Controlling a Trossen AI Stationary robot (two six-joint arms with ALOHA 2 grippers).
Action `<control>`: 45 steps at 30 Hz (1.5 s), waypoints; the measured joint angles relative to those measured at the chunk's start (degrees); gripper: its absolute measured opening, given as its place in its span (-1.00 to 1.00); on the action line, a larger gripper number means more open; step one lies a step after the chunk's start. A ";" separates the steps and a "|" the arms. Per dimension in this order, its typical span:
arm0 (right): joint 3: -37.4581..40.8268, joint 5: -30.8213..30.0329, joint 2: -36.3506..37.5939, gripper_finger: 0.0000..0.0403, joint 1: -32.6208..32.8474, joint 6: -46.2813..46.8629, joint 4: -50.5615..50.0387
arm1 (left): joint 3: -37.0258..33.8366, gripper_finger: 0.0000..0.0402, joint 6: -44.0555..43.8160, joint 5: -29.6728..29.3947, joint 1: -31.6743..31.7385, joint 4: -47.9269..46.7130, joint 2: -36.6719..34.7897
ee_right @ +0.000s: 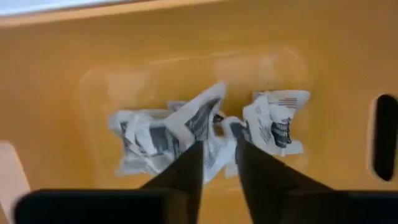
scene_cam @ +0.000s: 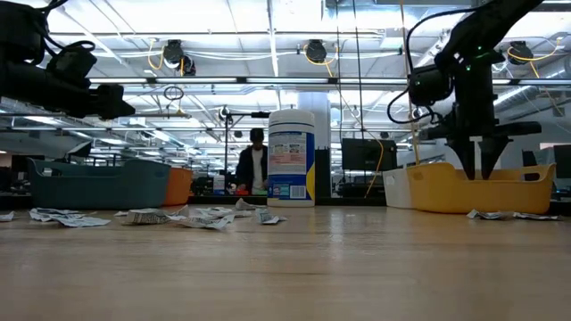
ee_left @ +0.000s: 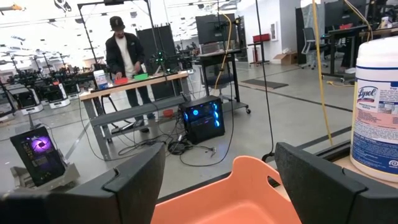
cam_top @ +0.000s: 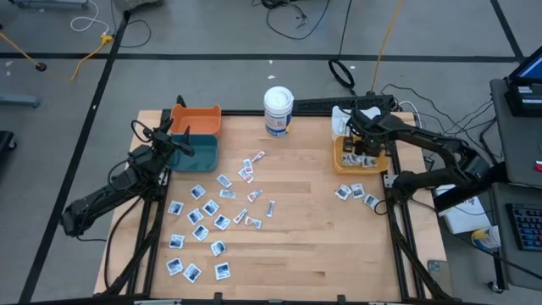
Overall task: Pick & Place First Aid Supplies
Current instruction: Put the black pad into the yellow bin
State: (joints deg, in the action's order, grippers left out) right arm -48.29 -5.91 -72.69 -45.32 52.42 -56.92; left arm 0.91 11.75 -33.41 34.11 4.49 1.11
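Observation:
Many first aid supplies (cam_top: 212, 212), small flat packets, lie scattered over the wooden table's left and middle, and a few more (cam_top: 356, 193) lie near the right edge. A crumpled heap of packets (ee_right: 186, 130) rests on the floor of the yellow bin (cam_top: 343, 165) at the far right. My right gripper (ee_right: 219, 155) points straight down into that bin (scene_cam: 500, 192), just above the heap. Its fingers stand slightly open with nothing between them. My left gripper (ee_left: 221, 168) waits level and open above the orange bin (cam_top: 196, 119) at the far left.
A tall white tub (cam_top: 278, 110) with a blue label stands at the far edge's middle. A teal bin (cam_top: 196, 152) sits next to the orange one, and a white bin (cam_top: 341, 121) behind the yellow one. A person (ee_left: 127, 56) works at a bench beyond the table.

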 joint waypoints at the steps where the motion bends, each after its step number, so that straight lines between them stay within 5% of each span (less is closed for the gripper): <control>1: -0.63 0.11 0.02 -0.41 0.12 -1.04 -0.45 | 0.00 0.53 0.00 0.00 0.00 0.00 0.00; 8: -6.50 8.15 0.03 -0.12 1.19 -5.64 -6.68 | 0.00 0.53 0.00 0.00 0.00 0.00 0.02; 22: -9.49 22.45 0.00 -0.32 14.66 -15.63 -17.78 | 0.00 0.53 0.00 0.00 -0.02 0.00 0.02; 37: -4.57 19.80 -0.09 -0.33 34.00 -21.64 -21.93 | 0.00 0.53 0.00 0.00 -0.02 0.00 0.02; 45: 2.72 15.14 -0.57 -0.09 39.75 -19.71 -16.34 | 0.00 0.53 0.00 0.00 -0.01 0.00 0.01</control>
State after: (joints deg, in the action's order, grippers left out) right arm -45.57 9.22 -73.26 -5.58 32.71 -73.27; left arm 0.91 11.75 -33.41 34.09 4.49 1.11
